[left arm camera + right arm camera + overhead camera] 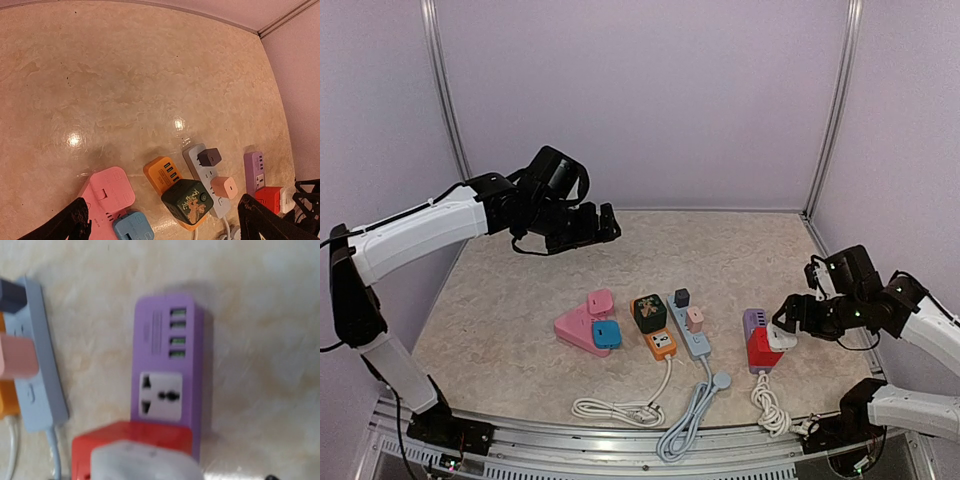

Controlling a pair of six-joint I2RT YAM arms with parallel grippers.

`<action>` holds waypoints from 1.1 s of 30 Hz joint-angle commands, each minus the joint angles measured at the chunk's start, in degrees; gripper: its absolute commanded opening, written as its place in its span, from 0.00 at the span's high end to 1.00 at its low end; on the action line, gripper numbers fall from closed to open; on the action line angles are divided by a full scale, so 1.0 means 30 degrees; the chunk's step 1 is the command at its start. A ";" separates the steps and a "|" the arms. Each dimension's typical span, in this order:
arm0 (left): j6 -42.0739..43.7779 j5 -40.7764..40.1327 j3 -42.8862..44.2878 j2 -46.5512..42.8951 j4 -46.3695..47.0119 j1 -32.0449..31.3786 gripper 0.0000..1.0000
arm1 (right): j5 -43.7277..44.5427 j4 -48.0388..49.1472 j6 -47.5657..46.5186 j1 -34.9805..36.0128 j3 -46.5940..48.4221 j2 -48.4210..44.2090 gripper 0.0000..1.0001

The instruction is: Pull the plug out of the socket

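item 1, left arm: raised high over the far left of the table (510,300). the forearm reaches level toward the middle and the wrist is bent, so its camera looks down on the sockets. left claw (607,222) is spread wide and holds nothing. its two dark fingertips (75,222) sit in the bottom corners of the wrist view, well above everything.

item 2, right arm: folded low at the right edge, elbow out to the right, wrist pointing left and down. right claw (782,334) is close against the white plug (784,342). the fingers are dark and small; they stand wide and do not pinch it.

item 3, white plug: seated on a red block (758,352) at the near end of the purple socket strip (755,320), right of the table's middle. the strip's one large socket and four small ports lie uncovered.

item 4, others:
- grey-blue strip (690,338) carrying a dark plug (682,297) and a pink plug (695,318)
- orange socket (661,343) with a dark green cube (650,312)
- pink block (578,326) with a blue plug (606,334)
- white cords (620,408) coiled at the near edge
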 commanded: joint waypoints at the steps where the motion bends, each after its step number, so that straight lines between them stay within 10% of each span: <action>1: 0.0402 0.0550 -0.0191 0.0442 0.0521 -0.0132 0.01 | -0.1530 -0.0945 0.0863 -0.0197 -0.0825 -0.0929 0.15; 33: -0.0149 0.0811 -0.0452 0.0713 0.0411 -0.0133 0.01 | -0.3974 0.4497 0.2565 -0.0157 -0.2975 0.1335 0.55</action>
